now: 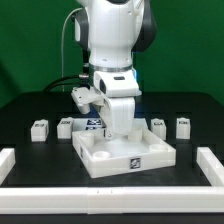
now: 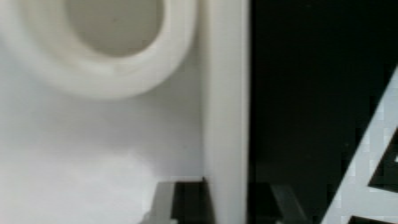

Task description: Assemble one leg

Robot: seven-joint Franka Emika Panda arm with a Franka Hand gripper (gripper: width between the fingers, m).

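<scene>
Lot as it stands, read across the exterior view from its left. White border rail: lies along the edge of the black surface, probably to fence in the parts. Far-left leg and second leg: small white posts, upright, tags facing forward, just beside each other and well apart from the arm, seemingly parked in a row for easy picking. Tagged patch: sits just behind the tray, partly hidden by the arm, and I cannot tell whether it is a board or another part. Arm: lowered over the rear of the tray, the large white square piece with corner sockets, which lies flat at the centre. Jaws: clamped on the tray's edge. The wrist view offers only a close round socket, the tray's edge between the fingertips, bare black surface, and a white strip cut off by the frame. This suggests the tray is being gripped at its rear edge. Third leg and far-right leg: upright and untouched. No leg is seated in a socket. Right rail: cut off by the frame.
</scene>
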